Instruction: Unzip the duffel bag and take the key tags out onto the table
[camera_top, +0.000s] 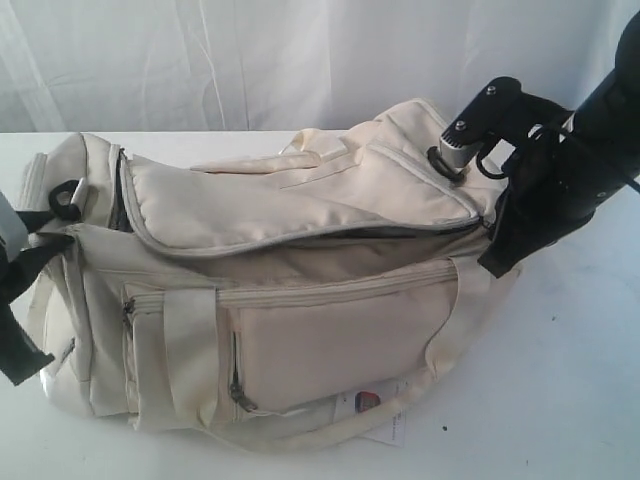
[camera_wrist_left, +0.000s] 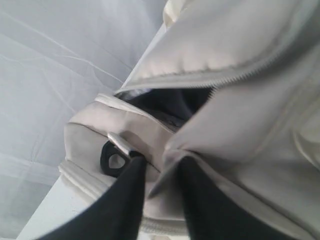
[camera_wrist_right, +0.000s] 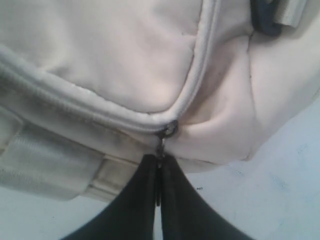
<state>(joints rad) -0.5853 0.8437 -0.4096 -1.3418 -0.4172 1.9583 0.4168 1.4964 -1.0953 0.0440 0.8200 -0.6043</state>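
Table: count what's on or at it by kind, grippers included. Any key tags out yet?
Duffel bag: 1
Grippers: 2 (left gripper; right gripper, pinching the bag's zipper pull)
Paper hang tag: 1
Key tags in view: 0
Total: 4

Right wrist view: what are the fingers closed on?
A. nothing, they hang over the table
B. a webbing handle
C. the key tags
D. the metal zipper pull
D: the right fingers meet tip to tip around the small metal zipper pull, at the curved corner of the zipper line on the duffel bag.
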